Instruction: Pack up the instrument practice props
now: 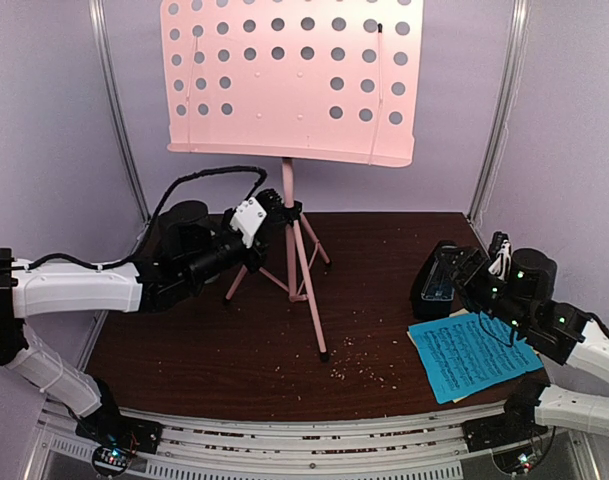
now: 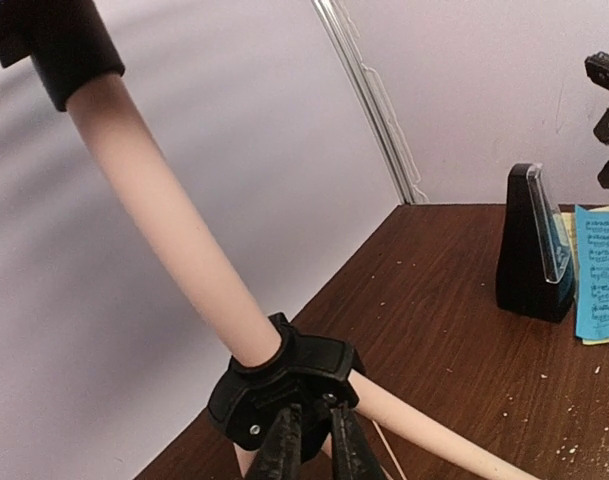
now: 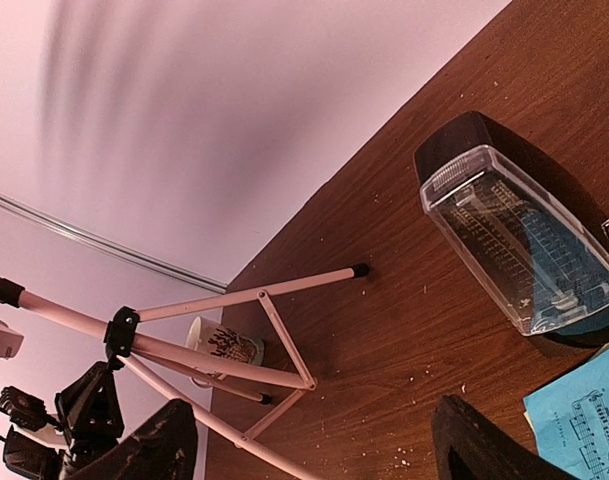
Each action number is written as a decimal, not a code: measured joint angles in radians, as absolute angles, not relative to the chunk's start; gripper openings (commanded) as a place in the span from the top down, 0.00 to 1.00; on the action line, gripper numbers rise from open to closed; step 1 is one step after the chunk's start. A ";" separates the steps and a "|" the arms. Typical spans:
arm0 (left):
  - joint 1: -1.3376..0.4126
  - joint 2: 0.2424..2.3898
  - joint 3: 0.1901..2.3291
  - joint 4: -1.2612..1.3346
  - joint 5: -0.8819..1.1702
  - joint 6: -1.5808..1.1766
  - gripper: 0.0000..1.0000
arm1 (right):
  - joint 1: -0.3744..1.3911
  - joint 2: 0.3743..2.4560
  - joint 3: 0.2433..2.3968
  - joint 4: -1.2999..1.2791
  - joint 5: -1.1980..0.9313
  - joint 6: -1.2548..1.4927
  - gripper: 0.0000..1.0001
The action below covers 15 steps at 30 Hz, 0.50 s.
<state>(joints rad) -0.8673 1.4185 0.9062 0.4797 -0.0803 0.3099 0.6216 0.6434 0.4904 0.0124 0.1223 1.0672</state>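
The pink perforated music stand stands upright at the back of the table on its tripod legs. My left gripper is shut on the stand's black collar, where the legs meet the pole; its fingertips pinch the collar's lower tab. The black metronome with its clear cover stands at the right, also in the right wrist view. My right gripper is open and empty just beside it, jaws wide apart. A blue music page lies on a yellow page.
A beige mug sits behind the tripod legs near the back left wall. Crumbs are scattered over the brown table. Metal frame posts rise at both back corners. The pages lie near the table's right front edge.
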 measured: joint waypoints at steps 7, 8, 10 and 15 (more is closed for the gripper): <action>-0.863 1.405 0.891 0.489 -0.052 0.120 0.79 | 0.622 0.643 0.477 0.017 0.122 1.077 0.17; -0.864 1.402 0.889 0.488 -0.048 0.107 0.73 | 0.622 0.643 0.477 0.018 0.122 1.077 0.17; -0.864 1.388 0.880 0.489 -0.044 0.081 0.64 | 0.622 0.643 0.477 0.019 0.122 1.078 0.17; -0.863 1.317 0.838 0.505 -0.052 0.097 0.48 | 0.622 0.642 0.466 0.027 0.122 1.081 0.17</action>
<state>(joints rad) -0.8635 1.3174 0.8375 0.5053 -0.0525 0.0967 0.6216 0.6418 0.4656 0.0265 0.1219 1.0805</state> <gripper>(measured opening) 0.446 0.826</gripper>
